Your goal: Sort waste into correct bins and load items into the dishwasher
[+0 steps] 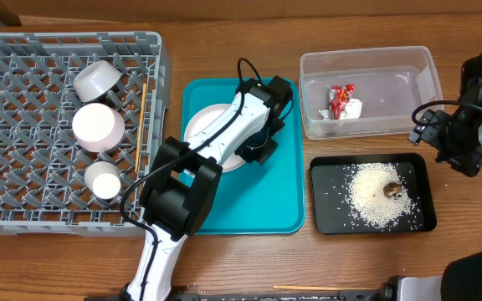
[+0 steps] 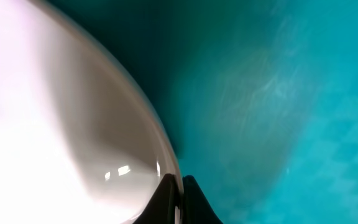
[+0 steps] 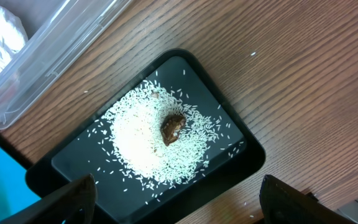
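At the near edge of the table [image 1: 366, 261] a lone chopstick [image 1: 308, 288] lies close to the brink, and a knock from either arm could roll it off. Just beyond it on the right, the black tray [image 1: 323, 219] holds the rice [image 1: 366, 201] with the brown lump [image 1: 391, 191] on the heap. Your right gripper [image 3: 178, 182] hangs released above it, carrying nothing; bring it down carelessly and you will scatter grains onto the wood. In the middle, your left gripper [image 2: 180, 186] is clenched on the right-hand rim of the white plate [image 1: 201, 125], which rests on the teal tray [image 1: 266, 201]. That is a thin pinch on a smooth edge, so if you lift fast or tilt, the plate may slip out or swing. It also has to clear the low wall of the dish rack [image 1: 23, 213] on the left, where three bowls [image 1: 99, 127] and a second chopstick [image 1: 143, 104] sit. At the far right the clear tub [image 1: 392, 84] holds the wrapper [image 1: 341, 102]; its print is too small to read, and you have no other legible writing anywhere
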`<state>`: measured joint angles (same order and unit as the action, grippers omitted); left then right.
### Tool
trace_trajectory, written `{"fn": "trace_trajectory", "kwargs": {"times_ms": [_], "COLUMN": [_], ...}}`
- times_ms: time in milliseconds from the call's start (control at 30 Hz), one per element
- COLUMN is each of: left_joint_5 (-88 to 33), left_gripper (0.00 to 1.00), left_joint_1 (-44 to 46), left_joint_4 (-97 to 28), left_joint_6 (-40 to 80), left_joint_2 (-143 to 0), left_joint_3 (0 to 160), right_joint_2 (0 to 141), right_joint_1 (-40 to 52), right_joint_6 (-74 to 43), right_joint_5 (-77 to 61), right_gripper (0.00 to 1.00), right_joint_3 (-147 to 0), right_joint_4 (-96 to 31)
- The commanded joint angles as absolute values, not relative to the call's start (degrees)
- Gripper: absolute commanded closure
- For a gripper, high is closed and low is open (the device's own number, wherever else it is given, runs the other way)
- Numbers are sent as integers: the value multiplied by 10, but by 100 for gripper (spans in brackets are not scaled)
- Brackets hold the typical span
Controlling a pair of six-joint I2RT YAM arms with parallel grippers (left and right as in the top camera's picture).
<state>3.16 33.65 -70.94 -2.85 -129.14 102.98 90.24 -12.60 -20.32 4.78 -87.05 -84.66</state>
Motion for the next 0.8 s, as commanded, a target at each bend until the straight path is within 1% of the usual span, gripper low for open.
{"fn": "trace_trajectory", "kwargs": {"times_ms": [0, 100, 200, 300, 367, 433, 533, 667, 767], "left_joint_5": [35, 30, 15, -65, -156, -229, -390, -496, -511], "left_gripper": [96, 96, 96, 96, 96, 96, 96, 96, 96], "left_joint_1": [335, 324, 283, 221, 158, 110, 0, -85, -120], "left_joint_4": [-744, -780, -794, -795, -798, -805, -834, -861, -880], "left_joint_6": [9, 10, 3, -34, -71, -102, -185, -249, -262], "left_joint_2": [-1277, -1214, -1133, -1079, -1062, -1061, -1076, -1110, -1146], "left_joint_3": [1093, 1171, 1210, 1210, 1210, 1210, 1209, 1209, 1209], "right_joint_2": [889, 889, 889, 889, 889, 889, 889, 889, 889], "right_joint_1": [-126, -126, -126, -126, -126, -126, -126, -126, -126], "right_joint_6": [-198, -195, -195, -195, -195, -195, -195, -195, -195], "right_joint_5": [48, 48, 48, 48, 48, 48, 48, 48, 48], "right_gripper": [15, 15, 14, 15, 15, 15, 15, 14, 14], "right_joint_3": [-886, -886, -886, -886, -886, -886, -886, -886, -886], "right_joint_4": [-846, -846, -846, -845, -844, -844, -844, -844, -844]}}
